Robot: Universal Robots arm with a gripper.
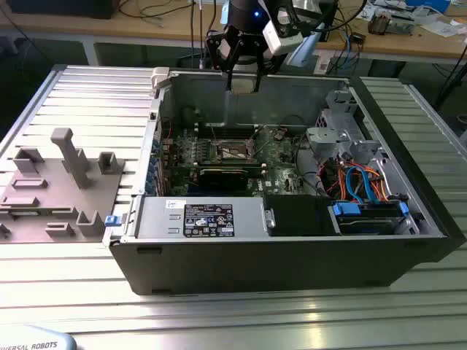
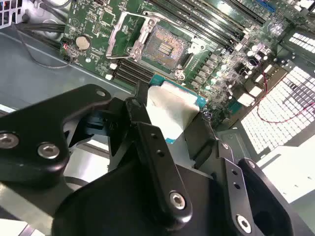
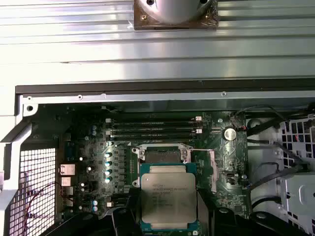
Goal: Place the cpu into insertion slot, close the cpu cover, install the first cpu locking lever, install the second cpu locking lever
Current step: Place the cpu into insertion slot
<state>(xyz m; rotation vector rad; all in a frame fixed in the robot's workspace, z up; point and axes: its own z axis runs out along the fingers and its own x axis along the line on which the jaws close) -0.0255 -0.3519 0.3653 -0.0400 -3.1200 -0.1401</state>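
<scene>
Gripper (image 1: 243, 76) above open case (image 1: 277, 262), jaws pinching cpu (image 3: 167, 196) by 2 opposite edges. cpu well above green board (image 3: 83, 147), metal top facing first wrist view, sides parallel to insertion slot (image 3: 162, 156) rim. Slot uncovered; cpu cover (image 2: 123, 34) stands open beside it. Near slot: memory slots (image 3: 152, 129). Case walls well apart from slot.

Second wrist view: matte black gripper (image 2: 173, 114), linkage build. Thick flat bars (image 2: 74, 118), rounded ends, stacked in layers. Silver round-head screws (image 2: 48, 150) at pivots, each with dark centre recess. Small dark holes (image 2: 158, 153) in row along finger bars. Fingers (image 2: 141, 105) narrow, black, straight-edged. Exterior view: wrist (image 1: 237, 33) glossy black, small blue light (image 1: 256, 12) glowing on it; pale grey-white box (image 1: 281, 33) fixed on its side, corners rounded.
</scene>
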